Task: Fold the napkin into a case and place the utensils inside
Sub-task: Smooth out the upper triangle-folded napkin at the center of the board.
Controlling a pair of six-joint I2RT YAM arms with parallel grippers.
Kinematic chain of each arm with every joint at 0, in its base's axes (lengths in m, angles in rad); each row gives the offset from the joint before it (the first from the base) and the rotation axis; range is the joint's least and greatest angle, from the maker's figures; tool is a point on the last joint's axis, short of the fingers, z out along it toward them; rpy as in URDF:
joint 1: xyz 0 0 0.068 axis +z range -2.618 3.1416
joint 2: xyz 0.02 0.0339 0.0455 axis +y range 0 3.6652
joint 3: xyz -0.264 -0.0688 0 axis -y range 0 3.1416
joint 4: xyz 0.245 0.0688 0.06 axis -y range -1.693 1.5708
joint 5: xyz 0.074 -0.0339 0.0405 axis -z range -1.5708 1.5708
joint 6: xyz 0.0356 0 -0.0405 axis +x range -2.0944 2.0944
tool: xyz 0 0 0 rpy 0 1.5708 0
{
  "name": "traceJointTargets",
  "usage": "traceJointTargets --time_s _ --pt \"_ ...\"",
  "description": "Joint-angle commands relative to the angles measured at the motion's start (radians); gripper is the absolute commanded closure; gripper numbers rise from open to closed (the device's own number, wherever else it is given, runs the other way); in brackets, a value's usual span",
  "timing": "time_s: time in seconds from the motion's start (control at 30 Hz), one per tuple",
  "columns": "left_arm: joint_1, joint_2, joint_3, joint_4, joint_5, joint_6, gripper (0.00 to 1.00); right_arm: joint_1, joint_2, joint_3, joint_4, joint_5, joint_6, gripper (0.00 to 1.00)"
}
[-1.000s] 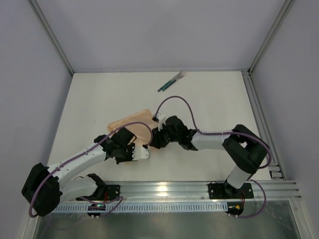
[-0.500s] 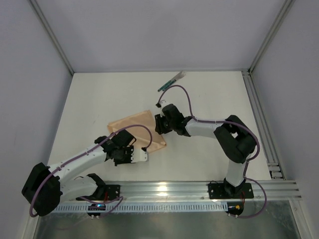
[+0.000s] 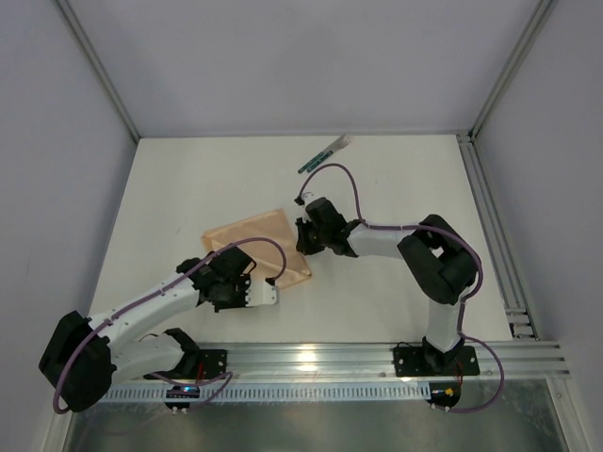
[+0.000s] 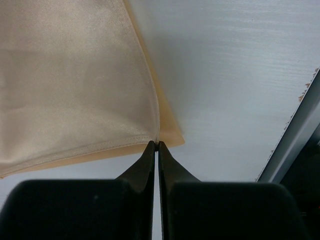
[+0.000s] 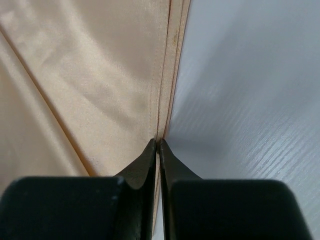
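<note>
l gripper [image 4: 156, 146] & r gripper [image 5: 157, 143] each pinch napkin [image 3: 252, 237] edge; fold part-done, case unformed, utensils [image 3: 325, 153] untouched nr table [image 3: 188, 188] far edge.

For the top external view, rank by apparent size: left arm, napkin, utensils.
1. left arm, largest, though it sits somewhat nearer the camera
2. napkin, partly covered by both arms
3. utensils, clearly smallest

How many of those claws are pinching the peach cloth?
2. The left claw pinches a corner of the napkin's upper layer, on its near side. The right claw is shut on the napkin's hemmed edge, on its right side.
</note>
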State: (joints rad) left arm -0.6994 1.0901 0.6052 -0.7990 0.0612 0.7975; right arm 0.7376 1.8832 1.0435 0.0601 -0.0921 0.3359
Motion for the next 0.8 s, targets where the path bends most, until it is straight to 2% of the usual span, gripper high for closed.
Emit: traceJointTargets --time_s 0.0,0.33,0.57,0.67,0.77 --pt "-0.005 -0.019 0.005 -0.026 -0.029 0.02 1.0 -0.007 0.037 0.016 -0.005 -0.024 0.017 0.94" --pt "-0.005 -0.019 -0.022 -0.057 -0.05 0.045 1.0 -0.024 0.039 0.02 0.023 -0.035 0.018 0.96" --pt "-0.003 0.01 -0.028 -0.046 0.051 0.022 1.0 -0.023 0.037 0.015 0.027 -0.037 0.02 0.96" --pt "-0.003 0.033 -0.039 -0.025 0.0 0.023 1.0 -0.023 0.033 0.013 0.032 -0.044 0.022 0.96" --pt "-0.003 0.042 -0.045 -0.002 -0.012 0.019 1.0 -0.024 0.01 0.009 0.03 -0.055 0.014 0.82"
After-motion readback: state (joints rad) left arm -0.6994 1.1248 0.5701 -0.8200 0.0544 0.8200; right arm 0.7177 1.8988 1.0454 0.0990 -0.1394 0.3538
